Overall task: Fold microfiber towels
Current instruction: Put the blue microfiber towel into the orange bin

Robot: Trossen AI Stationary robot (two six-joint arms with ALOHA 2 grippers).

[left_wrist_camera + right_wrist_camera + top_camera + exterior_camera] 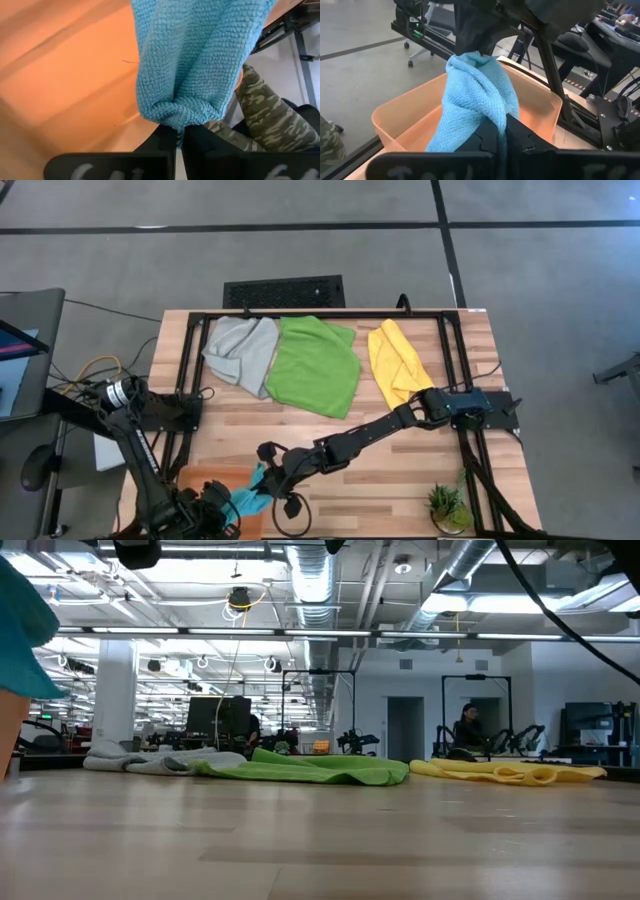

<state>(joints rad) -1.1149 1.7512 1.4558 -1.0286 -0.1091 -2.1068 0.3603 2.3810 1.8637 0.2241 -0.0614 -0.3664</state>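
The teal blue towel [250, 494] hangs bunched between my two grippers above the orange tray [205, 478] at the table's near left. It also shows in the low view [22, 635]. My left gripper [228, 506] and my right gripper [268, 473] are each shut on one end of it. The light grey towel [242, 350], the bright green towel [315, 365] and the yellow towel [397, 363] lie crumpled in a row on the table's far side. My left gripper pinches a bunched, gathered end of the teal towel [175, 119] between its two fingers [200, 137]; several layers are folded together there. The towel is lifted over the orange tray [75, 60]. My right gripper pinches the towel's other bunched end [495, 117] between its two fingers [520, 135], several layers gathered. The towel runs from it to my left gripper [470, 47] in loose folds, lifted over the tray [405, 117].
A small potted plant [447, 506] stands at the table's near right corner. Black rails [188, 370] run along the table's sides. A person's camouflage trouser leg [265, 120] shows beside the table. Bare wood lies in the table's middle [400, 470].
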